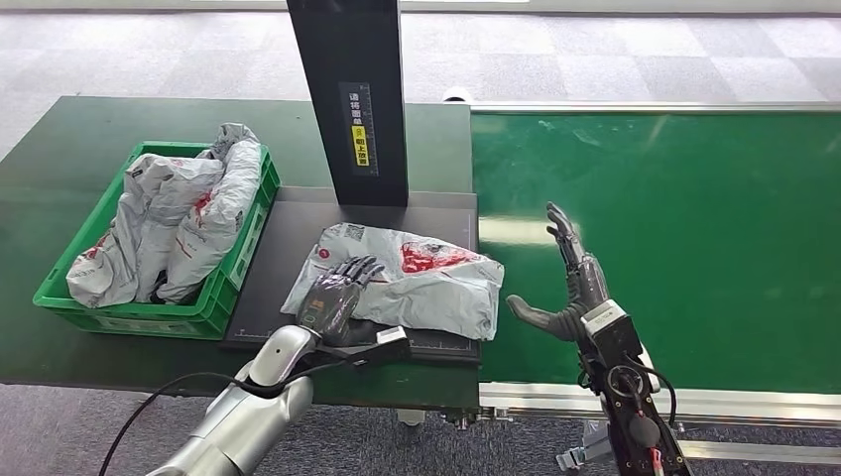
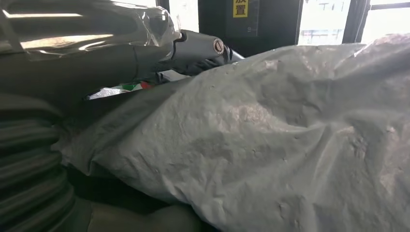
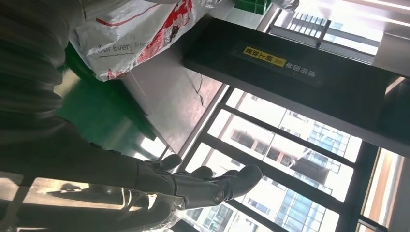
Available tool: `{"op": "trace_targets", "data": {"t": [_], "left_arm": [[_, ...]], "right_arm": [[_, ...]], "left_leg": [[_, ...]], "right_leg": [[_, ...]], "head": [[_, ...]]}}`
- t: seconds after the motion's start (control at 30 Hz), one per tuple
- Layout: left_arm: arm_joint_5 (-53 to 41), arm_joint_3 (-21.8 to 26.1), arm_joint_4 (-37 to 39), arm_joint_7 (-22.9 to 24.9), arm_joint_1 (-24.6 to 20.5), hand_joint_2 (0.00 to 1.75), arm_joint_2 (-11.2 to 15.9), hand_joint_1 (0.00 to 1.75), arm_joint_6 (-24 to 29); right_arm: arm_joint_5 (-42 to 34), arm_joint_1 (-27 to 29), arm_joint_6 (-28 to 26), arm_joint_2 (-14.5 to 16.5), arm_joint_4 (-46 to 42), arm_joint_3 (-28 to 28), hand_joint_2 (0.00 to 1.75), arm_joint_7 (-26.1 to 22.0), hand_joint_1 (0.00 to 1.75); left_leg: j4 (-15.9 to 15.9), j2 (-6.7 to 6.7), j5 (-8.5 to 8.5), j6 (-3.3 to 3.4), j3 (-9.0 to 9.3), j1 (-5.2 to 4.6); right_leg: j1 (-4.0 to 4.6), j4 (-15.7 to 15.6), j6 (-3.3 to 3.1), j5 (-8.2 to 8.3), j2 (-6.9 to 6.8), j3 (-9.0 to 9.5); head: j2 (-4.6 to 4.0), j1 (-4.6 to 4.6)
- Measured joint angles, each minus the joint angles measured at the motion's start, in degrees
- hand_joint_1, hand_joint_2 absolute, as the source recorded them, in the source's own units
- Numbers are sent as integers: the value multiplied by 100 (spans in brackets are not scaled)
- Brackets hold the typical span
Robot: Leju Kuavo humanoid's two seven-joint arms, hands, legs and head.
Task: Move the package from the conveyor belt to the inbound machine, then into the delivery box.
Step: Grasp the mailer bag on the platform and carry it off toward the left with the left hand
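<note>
Grey package [image 1: 417, 278] lies on black scanner plate [image 1: 288, 238], its right end at plate's right edge, touching green belt [image 1: 694, 218]. Left hand [image 1: 337, 296] rests on package's left end, fingers laid flat over it; whether it really grips, cannot tell. Right hand [image 1: 570, 283] above belt near its left edge, fingers spread, holds nothing, just beside package. Green crate [image 1: 243, 248] with grey bags [image 1: 174, 218] at plate's left edge. Belt surface bare to right.

Left wrist view: wrinkled package [image 2: 270, 140] close up. Right wrist view: spread fingers [image 3: 227, 186], scanner post [image 3: 309, 77].
</note>
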Motion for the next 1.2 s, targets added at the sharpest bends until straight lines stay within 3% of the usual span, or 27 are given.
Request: {"op": "trace_targets", "data": {"t": [0.53,0.6,0.73,0.93,1.2], "left_arm": [[-82,138,69,-149,19,175,-29,59,63],[-81,146,80,-160,19,175,-30,69,83],[-72,165,90,-203,26,175,-31,123,203],[51,233,57,-474,102,175,-31,144,574],[231,283,-29,-731,204,175,-30,146,768]], "right_arm": [[74,0,47,133,0,-59,175,2,0],[74,-1,46,142,0,-63,175,2,0],[78,-1,44,151,0,-75,175,2,0],[103,-1,45,172,0,-93,175,2,0],[100,-11,25,173,2,-96,175,1,0]], "left_leg": [[0,0,1,0,6,0],[0,0,1,0,6,0],[0,0,1,0,6,0],[0,1,1,0,4,0],[1,0,0,0,-1,0]], "right_leg": [[0,0,0,1,1,5],[0,0,0,1,1,5],[0,0,0,1,1,4],[0,0,0,1,1,1],[0,0,0,1,1,-4]], "head": [[1,-1],[1,-1],[0,-1],[0,-1],[0,-1]]}}
